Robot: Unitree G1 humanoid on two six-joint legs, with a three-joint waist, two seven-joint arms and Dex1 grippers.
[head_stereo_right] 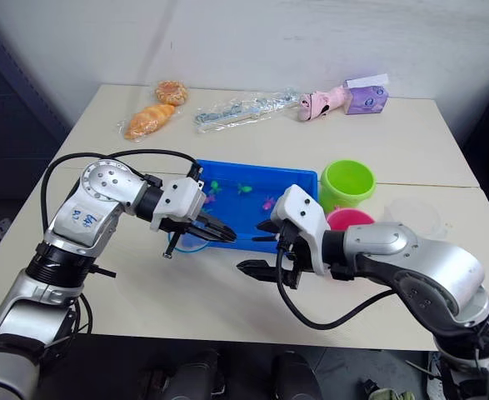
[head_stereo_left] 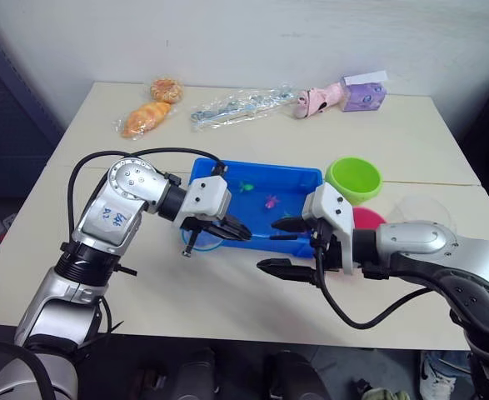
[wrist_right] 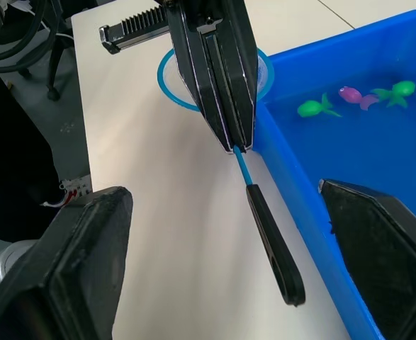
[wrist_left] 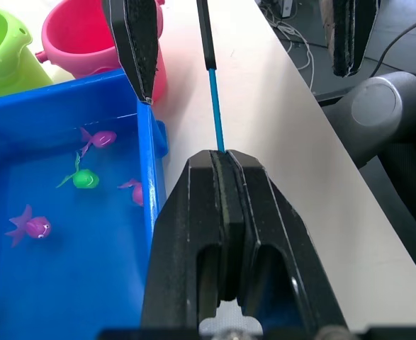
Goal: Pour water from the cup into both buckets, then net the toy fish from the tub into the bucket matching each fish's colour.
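The worktop [head_stereo_left: 252, 292] carries the tub [head_stereo_left: 298, 177] near its middle, with the green bucket [head_stereo_left: 354, 178] and the pink bucket [head_stereo_right: 350, 220] just beside the tub's right end. The clear cup [head_stereo_right: 417, 212] stands just right of the pink bucket. Several toy fish [wrist_left: 87, 179], pink and green, lie in the tub.

The left hand [wrist_left: 225, 161] is clamped on the shaft of the net [wrist_right: 244, 173], whose hoop [wrist_right: 166, 83] is held in the air in front of the tub's near left corner and whose dark handle [wrist_right: 273, 244] juts toward the right hand [head_stereo_left: 287, 244]. That right hand is spread wide, holding nothing, its 2 fingers either side of the handle without touching it.

Judged from here, the main risk is a fumbled pass: the left grip sits on the thin shaft, so the net could twist or slip if the right hand closes off-centre or knocks the handle. A sweep of the right arm could also tip the 2 buckets or the cup behind it. A finger could catch the tub wall close by and shove it.

The left arm bears blue handwriting too small to read; no other labels are legible.
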